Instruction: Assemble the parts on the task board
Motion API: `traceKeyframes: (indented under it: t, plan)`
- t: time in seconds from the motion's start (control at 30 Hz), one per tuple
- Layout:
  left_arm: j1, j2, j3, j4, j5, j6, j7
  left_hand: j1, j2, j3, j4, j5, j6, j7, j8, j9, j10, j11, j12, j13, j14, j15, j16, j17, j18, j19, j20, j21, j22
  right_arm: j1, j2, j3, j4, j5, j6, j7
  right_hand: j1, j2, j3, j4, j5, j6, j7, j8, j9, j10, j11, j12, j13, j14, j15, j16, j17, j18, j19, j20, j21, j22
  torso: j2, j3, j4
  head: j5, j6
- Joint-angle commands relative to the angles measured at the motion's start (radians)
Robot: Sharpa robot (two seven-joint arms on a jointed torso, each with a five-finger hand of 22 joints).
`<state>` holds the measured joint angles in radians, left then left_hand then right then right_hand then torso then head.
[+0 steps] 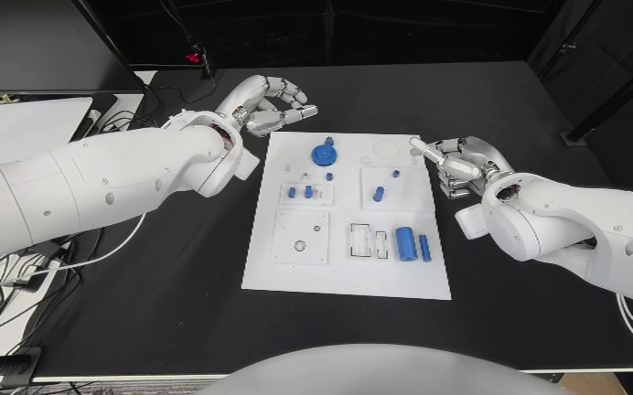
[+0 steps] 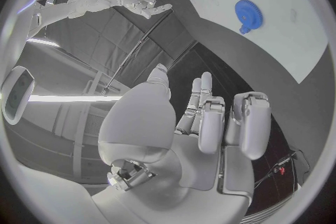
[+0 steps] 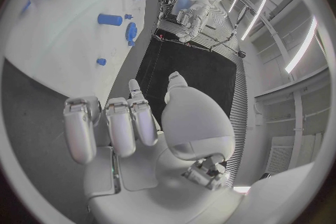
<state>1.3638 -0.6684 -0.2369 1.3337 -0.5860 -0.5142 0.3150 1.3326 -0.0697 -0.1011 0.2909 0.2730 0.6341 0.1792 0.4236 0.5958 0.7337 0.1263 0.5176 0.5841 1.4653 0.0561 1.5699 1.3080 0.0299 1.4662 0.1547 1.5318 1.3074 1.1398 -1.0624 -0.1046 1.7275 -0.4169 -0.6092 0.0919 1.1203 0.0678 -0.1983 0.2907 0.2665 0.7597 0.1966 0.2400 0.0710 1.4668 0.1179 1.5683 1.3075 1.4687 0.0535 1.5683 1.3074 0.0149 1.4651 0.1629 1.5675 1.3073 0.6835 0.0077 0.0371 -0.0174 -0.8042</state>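
A matte black table (image 1: pixel 158 294) carries the scene, with dark curtained walls and black frame posts behind it. At its middle lies the flat white rectangular task board (image 1: pixel 396 278), long side running away from the robot. Loose cables (image 1: pixel 125 121) trail over the table's far left corner beside a pale panel at the picture's left edge.

On the board, a round blue toothed gear (image 1: pixel 323 154) sits near the far edge, with a tiny blue piece just beside it. Two short blue pegs (image 1: pixel 299 192) stand on an oblong plate left of centre, and a small blue cylinder (image 1: pixel 379 194) lies in the recess to their right. Nearer the robot, a thick blue cylinder (image 1: pixel 405 242) and a slim blue bar (image 1: pixel 424 248) lie side by side next to a rectangular slot. A white square plate with a small hole (image 1: pixel 301 237) occupies the near left part.

The silver left hand (image 1: pixel 268 105) hovers off the board's far left corner, fingers loosely curled yet apart, holding nothing; its wrist view shows the same bare palm. The silver right hand (image 1: pixel 455 165) hangs at the board's right edge, one finger extended and the others curled, also empty.

The white left forearm (image 1: pixel 132 171) covers the table beneath it. The smallest blue pieces are too small to identify by shape.
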Motion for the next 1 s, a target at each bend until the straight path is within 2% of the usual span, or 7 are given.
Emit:
traceKeyframes:
  t: [0.03, 0.23, 0.43, 0.53, 0.6, 0.77, 1.0]
  plan:
    - [-0.006, 0.02, 0.001, -0.018, 0.027, -0.085, 0.157, 0.071, -0.006, 0.014, -0.005, 0.022, 0.003, 0.008, -0.021, -0.05, 0.002, 0.005, -0.038, -0.073, 0.105, 0.009, 0.001, 0.263, -0.022, 0.081, 0.012, 0.018, 0.253, 0.001, 0.002, 0.0, -0.001, 0.013, -0.023, 0.064, 0.01, 0.004, -0.004, -0.001, 0.005, -0.008, 0.005, 0.004, 0.0, 0.104, 0.006, 0.003, 0.263, 0.102, 0.006, 0.002, 0.263, -0.015, 0.106, 0.006, 0.003, 0.264, 0.001, -0.0001, 0.0005, -0.004, 0.003]
    - [-0.028, 0.069, 0.001, -0.076, -0.15, -0.1, 0.184, 0.174, -0.006, 0.027, -0.001, 0.024, 0.065, 0.004, -0.066, -0.166, 0.053, 0.004, -0.082, -0.211, 0.105, 0.007, 0.001, 0.263, -0.03, 0.105, 0.013, 0.039, 0.263, 0.0, 0.005, 0.0, -0.005, 0.016, -0.024, 0.072, 0.01, 0.004, -0.004, -0.001, 0.005, -0.008, 0.005, 0.004, 0.0, 0.104, 0.006, 0.003, 0.263, 0.102, 0.006, 0.002, 0.263, -0.015, 0.106, 0.006, 0.003, 0.264, 0.001, -0.0007, -0.0003, -0.005, 0.009]
    - [-0.049, 0.108, 0.001, -0.127, -0.371, -0.087, 0.175, 0.233, -0.001, 0.049, -0.001, -0.018, 0.131, -0.001, -0.122, -0.276, 0.111, -0.006, -0.114, -0.33, 0.105, 0.002, 0.001, 0.263, -0.03, 0.105, 0.007, 0.039, 0.263, -0.001, 0.006, 0.0, -0.006, 0.018, -0.024, 0.073, 0.011, 0.005, -0.005, 0.0, 0.008, -0.008, 0.005, 0.005, 0.0, 0.104, 0.006, 0.003, 0.263, 0.102, 0.006, 0.002, 0.263, -0.015, 0.106, 0.006, 0.003, 0.264, 0.002, -0.0015, -0.0013, -0.008, 0.006]
    - [-0.057, 0.128, 0.001, -0.157, -0.527, -0.065, 0.163, 0.266, 0.003, 0.069, -0.002, -0.041, 0.171, -0.009, -0.15, -0.325, 0.147, -0.005, -0.136, -0.388, 0.105, -0.005, 0.001, 0.263, -0.03, 0.105, 0.003, 0.039, 0.263, -0.001, 0.006, 0.0, -0.007, 0.018, -0.024, 0.072, 0.011, 0.005, -0.005, 0.0, 0.008, -0.008, 0.005, 0.005, 0.0, 0.104, 0.006, 0.003, 0.263, 0.102, 0.006, 0.002, 0.263, -0.015, 0.106, 0.006, 0.003, 0.264, 0.001, -0.0006, 0.0, -0.01, 0.006]
    - [-0.061, 0.14, 0.001, -0.176, -0.634, -0.051, 0.153, 0.277, 0.006, 0.079, -0.002, -0.056, 0.189, -0.009, -0.161, -0.342, 0.158, -0.01, -0.148, -0.411, 0.105, -0.004, 0.001, 0.263, -0.03, 0.105, 0.002, 0.039, 0.263, -0.001, 0.007, 0.0, -0.007, 0.018, -0.024, 0.071, 0.011, 0.005, -0.005, 0.0, 0.008, -0.008, 0.005, 0.005, 0.0, 0.104, 0.006, 0.003, 0.263, 0.102, 0.006, 0.002, 0.263, -0.015, 0.106, 0.006, 0.003, 0.264, 0.001, -0.0009, -0.0007, -0.009, 0.007]
    - [-0.069, 0.164, 0.001, -0.214, -0.808, -0.035, 0.14, 0.309, 0.006, 0.113, -0.001, -0.075, 0.241, -0.015, -0.195, -0.389, 0.194, -0.014, -0.185, -0.473, 0.105, -0.008, 0.001, 0.263, -0.03, 0.105, -0.002, 0.039, 0.263, -0.001, 0.009, 0.0, -0.008, 0.019, -0.023, 0.067, 0.011, 0.005, -0.005, 0.0, 0.008, -0.008, 0.005, 0.005, 0.0, 0.104, 0.006, 0.003, 0.263, 0.102, 0.006, 0.002, 0.263, -0.015, 0.106, 0.006, 0.003, 0.264, 0.001, -0.0003, -0.0002, -0.008, 0.008]
    - [-0.08, 0.202, 0.001, -0.264, -0.943, 0.002, 0.133, 0.318, 0.004, 0.13, -0.002, -0.092, 0.259, -0.014, -0.217, -0.414, 0.203, -0.012, -0.204, -0.504, 0.105, -0.007, 0.001, 0.263, -0.03, 0.105, -0.002, 0.039, 0.263, -0.002, 0.013, 0.0, -0.009, 0.019, -0.02, 0.061, 0.012, 0.006, -0.005, 0.0, 0.009, -0.009, 0.005, 0.006, 0.0, 0.104, 0.006, 0.003, 0.263, 0.102, 0.006, 0.002, 0.263, -0.015, 0.106, 0.006, 0.003, 0.264, 0.001, -0.0005, 0.0002, -0.008, 0.006]
